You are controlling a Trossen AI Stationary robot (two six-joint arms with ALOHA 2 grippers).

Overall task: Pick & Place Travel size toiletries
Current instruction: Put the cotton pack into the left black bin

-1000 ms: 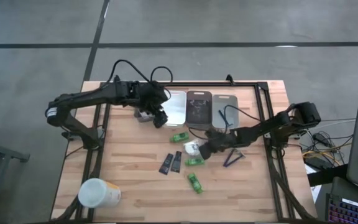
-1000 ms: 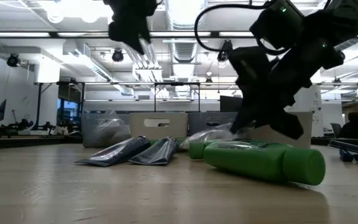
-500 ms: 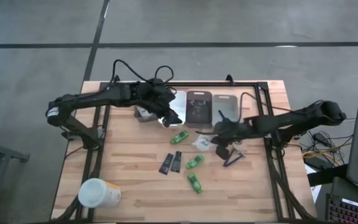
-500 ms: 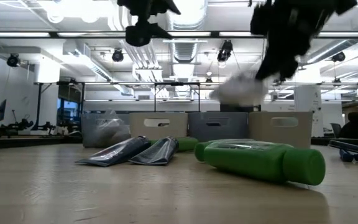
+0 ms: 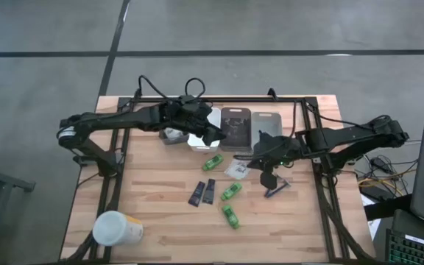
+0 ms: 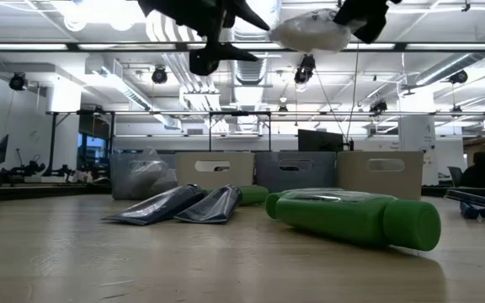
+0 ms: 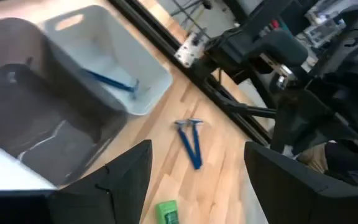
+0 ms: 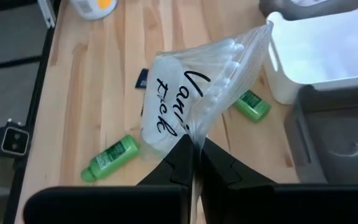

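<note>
My right gripper (image 5: 259, 163) is shut on a clear plastic bag (image 8: 185, 99) with white contents and black handwriting, high above the table in the low view (image 6: 314, 29). My left gripper (image 5: 216, 137) is open and empty above the bins at the far edge; its fingers stand wide apart in its wrist view (image 7: 197, 150). Green bottles (image 5: 212, 162) (image 5: 230, 191) (image 5: 231, 216), two black sachets (image 5: 202, 193) and blue sticks (image 5: 274, 188) lie flat on the table. My right gripper pinches the bag's narrow gathered end (image 8: 194, 138) between its two fingers. The bag reaches out past the fingertips, lifted clear of the table, its wider filled part (image 8: 163, 118) away from the fingers.
Four small bins stand in a row at the far edge: a dark grey one with a clear bag in it, a white one (image 5: 206, 118), a dark one (image 5: 235, 121) and a light grey one (image 5: 268, 124) holding a blue stick (image 7: 114, 81). A white-and-yellow cup (image 5: 116, 228) lies near the front left.
My right gripper has gone up and toward the table's right and far side with the bag, which has been lifted clear of the table. My left gripper has gone toward the table's right edge along the row of bins.
</note>
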